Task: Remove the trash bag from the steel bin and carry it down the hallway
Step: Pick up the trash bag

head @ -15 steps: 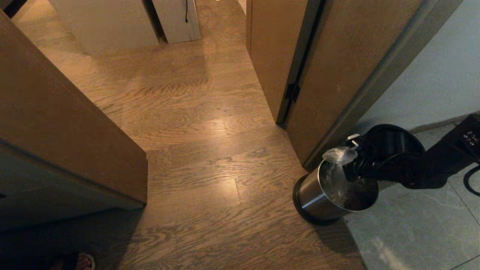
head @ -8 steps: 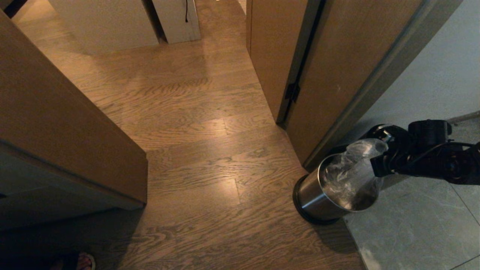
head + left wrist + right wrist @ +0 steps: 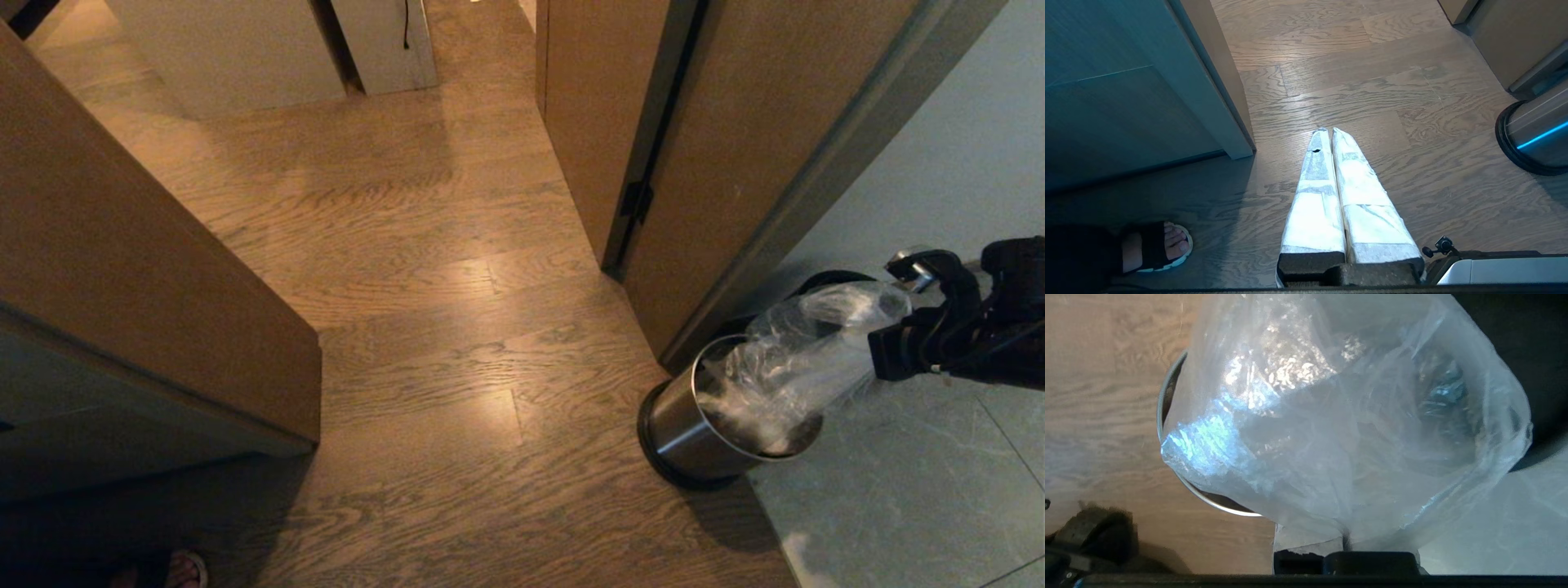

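The steel bin (image 3: 694, 433) stands where the wood floor meets the grey tile floor of the hallway (image 3: 898, 506). The clear, crinkled trash bag (image 3: 804, 351) stretches out of the bin's mouth, up and to the right, with its lower part still inside. My right gripper (image 3: 894, 322) is shut on the bag's upper edge. In the right wrist view the bag (image 3: 1339, 416) fills the picture above the bin's rim (image 3: 1216, 503), bunched into the shut right gripper (image 3: 1345, 539). My left gripper (image 3: 1328, 130) hangs shut and empty over the wood floor, left of the bin (image 3: 1535, 134).
A brown door (image 3: 735, 147) and its frame stand just behind the bin. A black ring-shaped piece (image 3: 820, 282) lies behind the bag. A wooden panel (image 3: 122, 269) is on the left. A person's sandalled foot (image 3: 1155, 247) is near the left arm.
My right gripper has moved up and to the right, away from the bin's mouth, drawing the bag out with it. The bin has stayed in place.
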Controlling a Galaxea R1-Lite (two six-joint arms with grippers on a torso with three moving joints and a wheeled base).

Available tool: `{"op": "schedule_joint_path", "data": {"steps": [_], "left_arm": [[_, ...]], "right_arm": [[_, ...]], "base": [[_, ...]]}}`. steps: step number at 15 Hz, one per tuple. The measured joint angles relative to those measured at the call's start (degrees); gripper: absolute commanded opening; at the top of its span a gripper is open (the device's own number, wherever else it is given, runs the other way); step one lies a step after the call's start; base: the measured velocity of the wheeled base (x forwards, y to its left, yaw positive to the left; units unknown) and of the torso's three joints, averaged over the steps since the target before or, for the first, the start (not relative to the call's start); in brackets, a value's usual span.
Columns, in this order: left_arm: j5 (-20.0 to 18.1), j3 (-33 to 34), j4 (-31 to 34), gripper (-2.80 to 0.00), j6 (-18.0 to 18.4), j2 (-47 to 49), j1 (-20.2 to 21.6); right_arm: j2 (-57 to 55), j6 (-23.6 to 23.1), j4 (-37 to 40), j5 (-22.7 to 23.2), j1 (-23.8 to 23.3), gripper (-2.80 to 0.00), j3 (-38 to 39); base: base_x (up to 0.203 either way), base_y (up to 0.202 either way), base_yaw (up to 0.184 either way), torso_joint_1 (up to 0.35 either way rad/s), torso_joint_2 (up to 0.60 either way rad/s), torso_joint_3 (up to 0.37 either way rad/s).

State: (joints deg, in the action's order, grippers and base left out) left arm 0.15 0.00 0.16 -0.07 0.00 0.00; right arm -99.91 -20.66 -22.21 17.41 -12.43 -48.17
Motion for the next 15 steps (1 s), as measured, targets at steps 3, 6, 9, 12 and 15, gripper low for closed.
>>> {"op": "schedule_joint_path", "data": {"steps": [3, 6, 9, 12, 15], "left_arm": [[-0.02, 0.00, 0.00, -2.80, 0.00, 0.00, 0.00], [0.00, 0.00, 0.02, -2.80, 0.02, 0.00, 0.00], [0.01, 0.00, 0.00, -2.80, -0.02, 0.00, 0.00], [-0.02, 0.00, 0.00, -2.80, -0.01, 0.00, 0.00], [-0.03, 0.00, 0.04, -2.80, 0.00, 0.00, 0.00]], "right_arm": [[4.27, 0.06, 0.01, 0.17, -0.49, -2.80, 1.23], [8.89, 0.22, 1.26, 0.16, -0.84, -2.80, 3.11], [13.40, 0.09, 6.40, 0.18, -1.48, -2.80, 3.21], [17.37, 0.19, 7.41, 0.12, -2.06, -2.80, 3.65], [22.10, 0.33, 11.49, 0.06, -2.32, -2.80, 4.25]], "base": [[0.000, 0.000, 0.000, 0.000, 0.00, 0.000], [0.000, 0.000, 0.000, 0.000, 0.00, 0.000], [0.000, 0.000, 0.000, 0.000, 0.00, 0.000], [0.000, 0.000, 0.000, 0.000, 0.00, 0.000], [0.000, 0.000, 0.000, 0.000, 0.00, 0.000]]}}
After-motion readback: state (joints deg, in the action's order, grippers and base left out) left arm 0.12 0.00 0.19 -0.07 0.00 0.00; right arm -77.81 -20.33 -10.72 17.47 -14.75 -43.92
